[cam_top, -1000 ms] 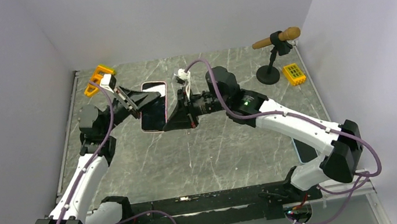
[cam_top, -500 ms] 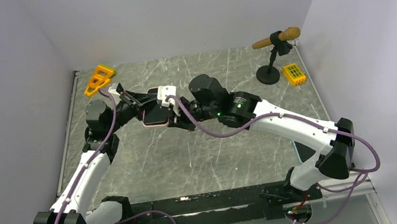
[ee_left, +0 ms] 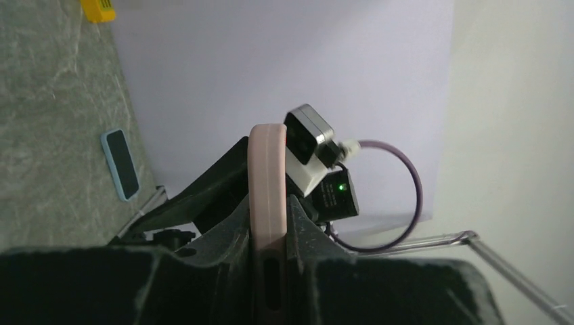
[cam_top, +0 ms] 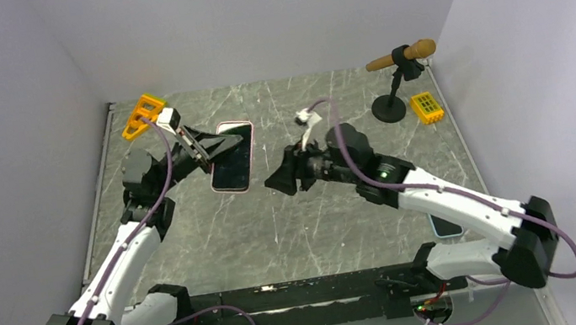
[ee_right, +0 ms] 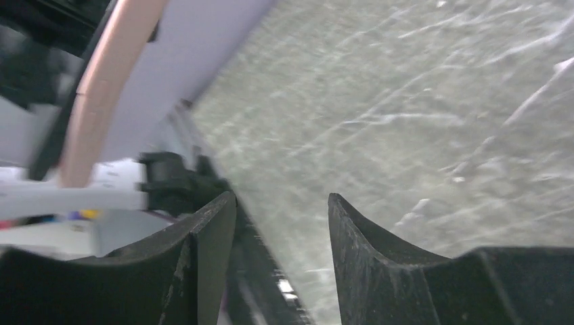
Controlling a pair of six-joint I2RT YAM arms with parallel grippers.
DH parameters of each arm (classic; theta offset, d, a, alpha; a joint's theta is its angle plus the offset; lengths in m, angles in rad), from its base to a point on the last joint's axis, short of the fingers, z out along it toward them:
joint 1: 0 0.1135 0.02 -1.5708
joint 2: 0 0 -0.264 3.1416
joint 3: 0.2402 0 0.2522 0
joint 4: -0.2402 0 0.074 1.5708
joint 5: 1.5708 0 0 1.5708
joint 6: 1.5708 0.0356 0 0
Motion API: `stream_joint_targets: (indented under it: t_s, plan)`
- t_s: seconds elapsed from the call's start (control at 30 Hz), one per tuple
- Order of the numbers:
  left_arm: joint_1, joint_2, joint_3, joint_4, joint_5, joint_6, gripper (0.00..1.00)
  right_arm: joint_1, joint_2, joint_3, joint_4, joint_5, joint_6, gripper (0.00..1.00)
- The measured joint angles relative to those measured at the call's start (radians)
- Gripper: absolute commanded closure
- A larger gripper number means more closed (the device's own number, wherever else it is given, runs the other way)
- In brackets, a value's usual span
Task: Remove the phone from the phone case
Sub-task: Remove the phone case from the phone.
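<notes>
Clamping the pink phone case (ee_left: 266, 183) by one edge with the left pincer (cam_top: 223, 144), both fingers pressed together on the rim. Shows the phone (cam_top: 232, 155) seated inside the case, dark screen facing the overhead camera, over the back-left part of the tabletop (cam_top: 311, 227). Holds the right pincer (cam_top: 277, 181) apart, nothing between its fingers (ee_right: 203, 237), just right of the case and not touching it. Has a second, blue phone (cam_top: 445, 227) lying flat near the right arm's base.
</notes>
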Motion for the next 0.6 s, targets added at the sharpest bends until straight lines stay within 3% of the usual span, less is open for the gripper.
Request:
stream_joint_targets:
  t_s: [0.13,0.3,0.47,0.6]
  plan:
    - [0.000,-0.054,-0.011,-0.001,-0.002,0.097,1.00,-0.026,-0.124,-0.130,0.137,-0.077,0.274,0.45]
    - [0.000,-0.093,-0.036,-0.018,-0.003,0.172,1.00,0.003,-0.165,-0.223,0.402,-0.182,0.567,0.55]
    - [0.000,-0.093,-0.055,-0.022,-0.006,0.191,1.00,0.064,-0.117,-0.222,0.558,-0.216,0.699,0.60]
    - [0.000,-0.093,-0.061,-0.021,-0.007,0.190,1.00,0.082,-0.094,-0.222,0.578,-0.214,0.730,0.60]
